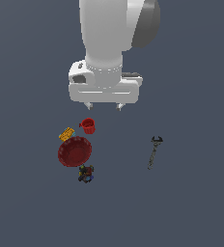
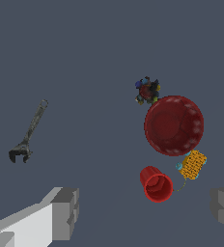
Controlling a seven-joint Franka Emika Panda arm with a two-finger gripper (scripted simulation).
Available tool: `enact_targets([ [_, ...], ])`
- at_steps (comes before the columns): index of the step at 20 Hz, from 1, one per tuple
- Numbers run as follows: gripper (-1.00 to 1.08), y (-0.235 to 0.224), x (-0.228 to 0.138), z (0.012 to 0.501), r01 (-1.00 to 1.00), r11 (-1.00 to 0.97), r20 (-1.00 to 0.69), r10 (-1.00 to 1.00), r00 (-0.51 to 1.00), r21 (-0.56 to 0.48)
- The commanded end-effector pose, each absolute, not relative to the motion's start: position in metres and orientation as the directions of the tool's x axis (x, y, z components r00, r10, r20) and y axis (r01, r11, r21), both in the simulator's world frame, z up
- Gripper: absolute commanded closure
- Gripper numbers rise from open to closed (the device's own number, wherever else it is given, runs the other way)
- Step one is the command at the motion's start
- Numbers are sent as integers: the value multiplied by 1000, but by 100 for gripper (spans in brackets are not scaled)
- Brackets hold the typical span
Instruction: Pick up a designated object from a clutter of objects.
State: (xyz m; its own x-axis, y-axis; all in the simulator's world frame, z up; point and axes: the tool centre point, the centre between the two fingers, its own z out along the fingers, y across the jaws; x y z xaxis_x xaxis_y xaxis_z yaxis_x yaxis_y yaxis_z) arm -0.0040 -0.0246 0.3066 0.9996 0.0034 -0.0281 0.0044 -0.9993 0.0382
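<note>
1. We see our gripper [image 1: 103,106] hanging high above the grey floor [image 1: 191,202], its two fingertips spread well apart and holding nothing; in the wrist view the two grey fingers [image 2: 65,212] sit far from each other with bare floor between them.
2. The thing we are after, the dark lumpy object [image 1: 86,174] with red, blue and yellowish bits, lies on the floor just beside the rim of the round dark-red bowl [image 1: 74,151], on the side of the bowl away from the gripper. We cannot tell whether it touches the rim.
3. In the wrist view that lump [image 2: 147,90] is clear on top, with nothing lying over it.
4. The bowl [image 2: 174,125] stands between the lump and the rest of the cluster.
5. The small red cup [image 1: 88,126] sits near the bowl's opposite rim, standing upright, its open mouth facing up.
6. The yellow-orange block [image 1: 66,134] lies just beside the bowl, close to the cup.
7. The slim grey-black wrench [image 1: 154,152] lies well apart from the cluster, towards the exterior view's right, with open floor around it.
</note>
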Motion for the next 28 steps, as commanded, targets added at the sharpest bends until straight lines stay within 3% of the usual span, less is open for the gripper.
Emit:
enact_targets([
  [1,-92,-25,-4,307,4,-999,-28,3,1000,38],
  [15,-92,-25,-7,314,23,-999,-32,22,999,44],
  [28,-92,-43,36,268,30,-999,-25,29,999,25],
])
